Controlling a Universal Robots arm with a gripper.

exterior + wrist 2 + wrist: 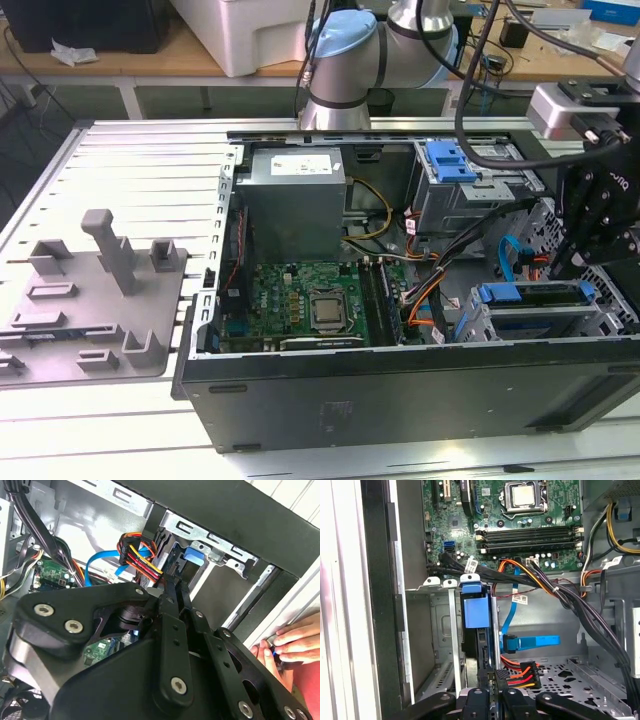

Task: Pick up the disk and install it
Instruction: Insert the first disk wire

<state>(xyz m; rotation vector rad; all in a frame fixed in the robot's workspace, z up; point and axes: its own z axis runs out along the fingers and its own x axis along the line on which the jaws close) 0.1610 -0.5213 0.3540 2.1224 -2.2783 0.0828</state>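
The desk [130, 160] is ribbed bare aluminium, dull silver. The fixture [95, 300] on it is matt grey plastic. The computer case [400, 395] has a matt black shell, and its drive cage [435, 630] is plain grey sheet metal. The disk [530, 293] shows a smooth blue plastic rail. The gripper [172, 587] is matt black with bright metal screws. The arm [345, 50] is glossy silver metal with pale blue caps.

Open PC case [400, 400], mobo [285, 295], grey jig [90, 310]
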